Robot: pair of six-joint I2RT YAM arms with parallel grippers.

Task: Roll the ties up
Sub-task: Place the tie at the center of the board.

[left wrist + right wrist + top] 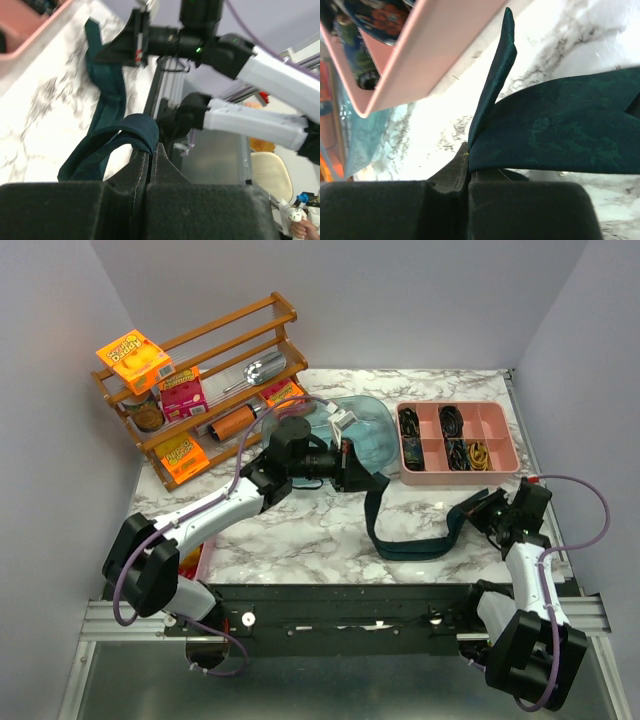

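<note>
- the dark teal tie [415,548] is lying in a slack u shape on the marble table [300,530], in front of the pink divided tray [460,473], with both of its ends lifted off the surface.
- the left gripper [368,480] is hovering just left of the tray's near left corner. its jaws are pressing together on a fold of the tie, and the fabric is looping over the fingertips in the left wrist view.
- the right gripper [478,510] is sitting low in front of the tray's near edge, toward its right half. its jaws are pinching the other end of the tie, with a narrow flap of fabric standing up past the fingertips toward the tray.
- between the two grips the tie is sagging down onto the marble in front of the tray.
- the tray's compartments are holding dark rolled items, some of them patterned.
- a translucent blue tub [370,430] is resting just left of the tray, behind the left gripper.
- a wooden rack [280,312] with boxes and cans is standing well to the left of the tray.
</note>
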